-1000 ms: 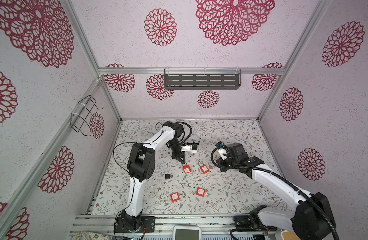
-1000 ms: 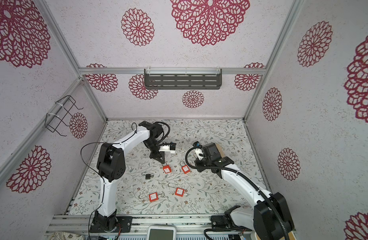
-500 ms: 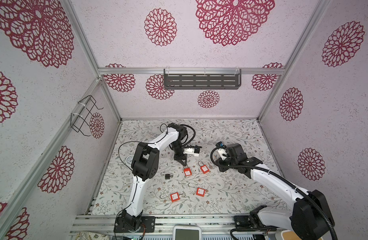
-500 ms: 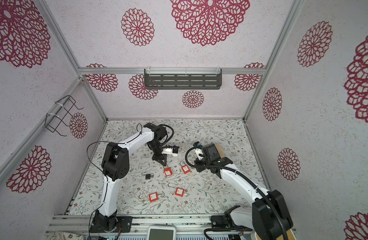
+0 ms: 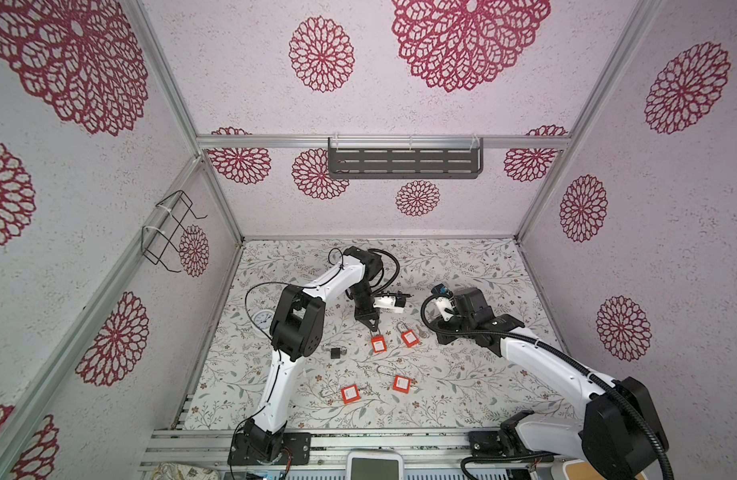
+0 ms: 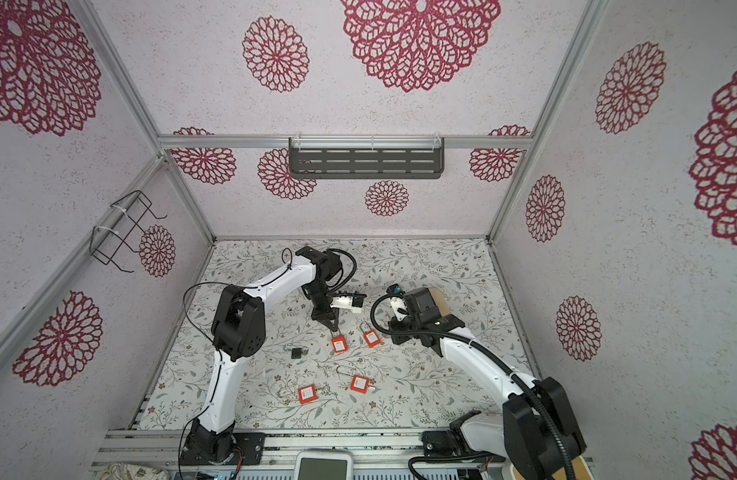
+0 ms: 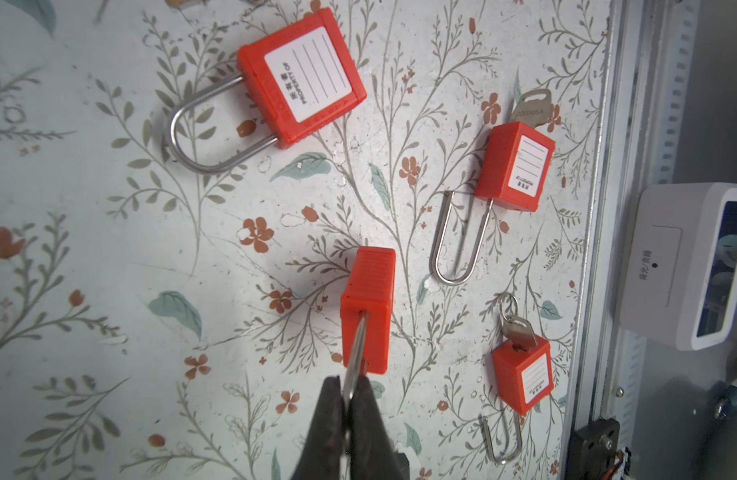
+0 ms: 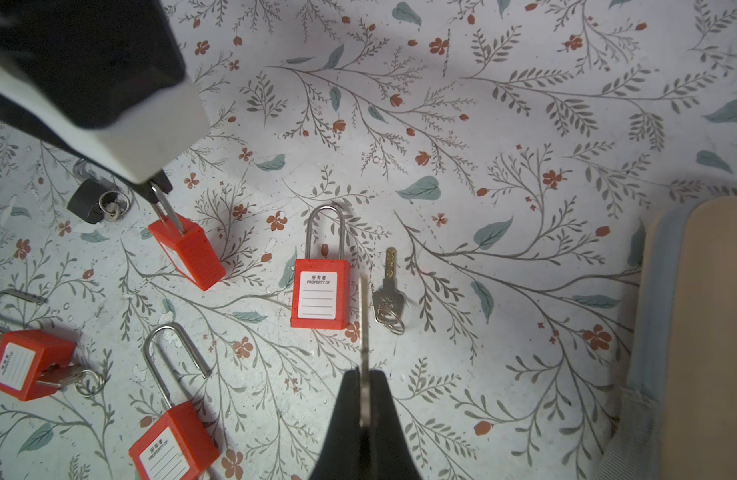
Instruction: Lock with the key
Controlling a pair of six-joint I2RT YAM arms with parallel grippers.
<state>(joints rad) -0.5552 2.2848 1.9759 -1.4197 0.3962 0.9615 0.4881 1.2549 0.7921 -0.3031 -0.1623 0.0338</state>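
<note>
Going left to right in the top views: furthest left of the padlocks on the floral mat point(image 5: 474, 266) is a little black padlock point(image 5: 336, 353) with a key ring at one end. A bit right of it, nearer the front edge, there's the front-left red padlock point(image 5: 350, 394), shackle popped open and a key in its base.

Then comes the left gripper point(image 7: 350, 380), pointing down with its fingers pinched together on the steel shackle point(image 7: 358, 340) of the held red padlock point(image 7: 368, 303). The body hangs tilted off the shackle, low on the mat. I honestly can't tell if it's touching.

Right of that and back toward the front is the front-right red padlock point(image 5: 401, 383), also open with a key in it.

Just beside the held one lies the flat red padlock point(image 8: 320, 299), label up, shackle looks closed. A loose key point(image 8: 389, 286) on a ring lies right next to it.

Hovering over the gap between those two is the right gripper point(image 8: 363, 374), clamped on a thin metal blade point(image 8: 362, 316), which looks like a key seen edge-on.
</note>
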